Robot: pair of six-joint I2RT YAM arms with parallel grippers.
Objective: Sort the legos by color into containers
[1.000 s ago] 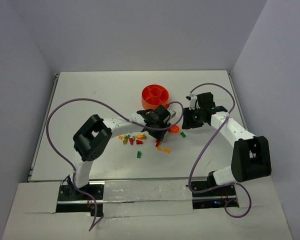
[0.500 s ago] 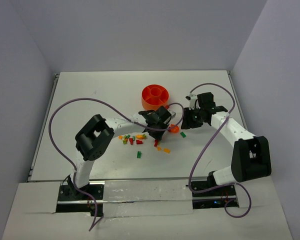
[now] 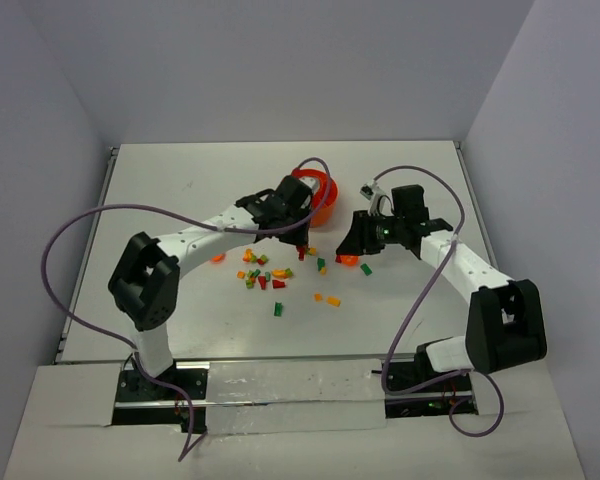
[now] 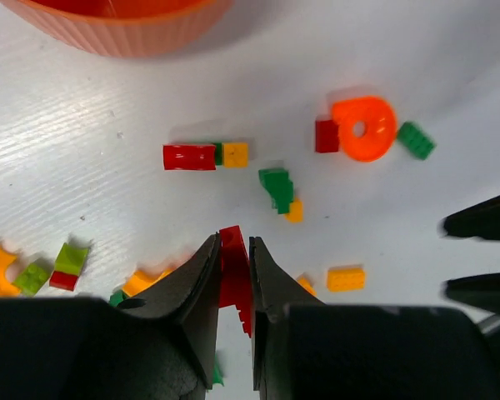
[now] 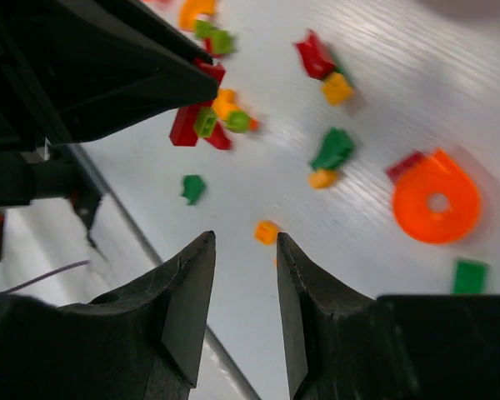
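The left gripper (image 4: 233, 247) is pinched tight on 1 red lego (image 4: 232, 265) near the orange bowl (image 4: 133, 37), the right gripper (image 5: 243, 242) hangs apart and empty, and a quick jerk could make the little brick slip out and fall among the loose legos (image 4: 192, 157).

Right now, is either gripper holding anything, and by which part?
The left gripper pinches a red lego across its long sides, one end reaching the fingertips. The right gripper holds nothing.
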